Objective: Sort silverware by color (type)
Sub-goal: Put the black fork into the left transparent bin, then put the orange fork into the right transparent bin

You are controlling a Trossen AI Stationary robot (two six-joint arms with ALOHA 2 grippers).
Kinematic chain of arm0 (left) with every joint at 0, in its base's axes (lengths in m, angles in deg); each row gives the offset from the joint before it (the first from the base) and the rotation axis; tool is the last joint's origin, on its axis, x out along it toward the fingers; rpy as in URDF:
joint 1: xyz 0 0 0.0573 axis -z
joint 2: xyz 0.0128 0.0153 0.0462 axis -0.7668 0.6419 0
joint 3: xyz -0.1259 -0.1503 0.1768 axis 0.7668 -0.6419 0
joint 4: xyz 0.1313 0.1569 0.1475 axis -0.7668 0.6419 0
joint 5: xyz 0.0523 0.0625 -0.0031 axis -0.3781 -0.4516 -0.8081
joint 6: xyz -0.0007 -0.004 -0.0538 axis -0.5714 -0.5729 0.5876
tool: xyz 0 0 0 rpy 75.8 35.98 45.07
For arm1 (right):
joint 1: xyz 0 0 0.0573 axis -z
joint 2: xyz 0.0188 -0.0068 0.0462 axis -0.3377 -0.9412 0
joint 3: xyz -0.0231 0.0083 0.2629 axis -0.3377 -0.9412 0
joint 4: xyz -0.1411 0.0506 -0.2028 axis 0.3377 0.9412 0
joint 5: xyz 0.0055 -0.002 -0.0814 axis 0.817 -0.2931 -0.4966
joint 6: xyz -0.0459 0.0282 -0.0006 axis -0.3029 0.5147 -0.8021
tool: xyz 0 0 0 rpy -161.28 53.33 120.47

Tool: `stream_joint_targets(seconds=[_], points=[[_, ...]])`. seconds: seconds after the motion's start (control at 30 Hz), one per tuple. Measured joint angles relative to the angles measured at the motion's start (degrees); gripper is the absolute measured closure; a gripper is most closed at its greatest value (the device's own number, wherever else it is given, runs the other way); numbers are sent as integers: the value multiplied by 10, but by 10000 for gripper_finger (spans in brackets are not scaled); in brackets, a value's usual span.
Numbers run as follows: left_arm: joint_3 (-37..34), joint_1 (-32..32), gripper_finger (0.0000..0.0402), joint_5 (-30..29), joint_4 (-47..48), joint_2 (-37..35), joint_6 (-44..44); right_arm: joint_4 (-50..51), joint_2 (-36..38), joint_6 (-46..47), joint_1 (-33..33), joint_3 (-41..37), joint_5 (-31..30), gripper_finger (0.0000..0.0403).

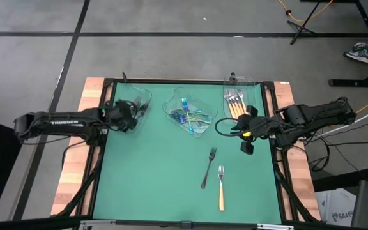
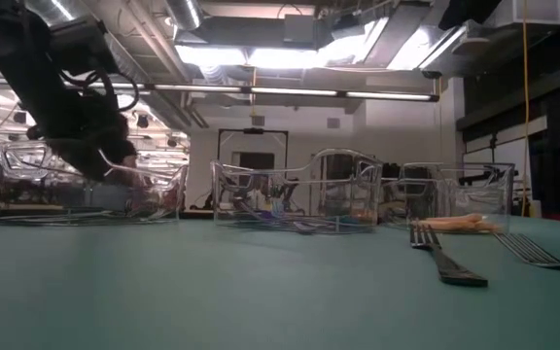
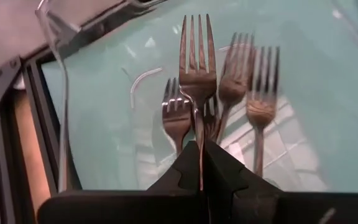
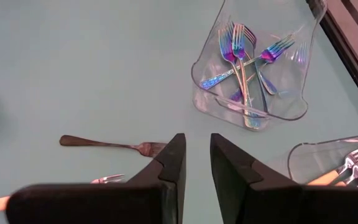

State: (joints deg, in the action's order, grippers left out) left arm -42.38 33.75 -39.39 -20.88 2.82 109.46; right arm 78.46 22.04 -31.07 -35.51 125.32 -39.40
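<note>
On the green desk [image 1: 145, 179], nearest to the front edge, lie an orange-handled fork [image 1: 221, 188] and, just beside it, a dark fork [image 1: 208, 167], both well apart from the middle tray [image 1: 171, 105]. Beyond them, to the right of the middle tray, the right gripper [image 1: 246, 131] hovers over the desk with its fingers [image 4: 166, 163] slightly apart and holding nothing. Farthest back stand three clear trays: the middle tray holds the blue-purple forks [image 1: 190, 116], the right tray [image 1: 254, 82] holds orange-handled forks [image 1: 234, 102], and over the left tray [image 1: 147, 94] the left gripper [image 1: 133, 115] has its fingers [image 3: 188, 168] closed on a dark fork [image 3: 197, 68], above other dark forks [image 3: 253, 106].
</note>
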Motion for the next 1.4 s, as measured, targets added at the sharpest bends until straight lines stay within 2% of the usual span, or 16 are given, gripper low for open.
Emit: stream_joint_targets(seconds=[0.3,0.63,1.03,1.4], points=[[0,-91,399,102,0,2,-45,0,0,0,0,0,0,340],[0,-163,395,140,0,9,-72,0,0,0,0,0,0,340],[0,-172,392,141,0,9,-73,0,0,14,0,0,1,340],[0,-172,343,140,0,9,-73,-17,-4,30,0,-11,16,340]])
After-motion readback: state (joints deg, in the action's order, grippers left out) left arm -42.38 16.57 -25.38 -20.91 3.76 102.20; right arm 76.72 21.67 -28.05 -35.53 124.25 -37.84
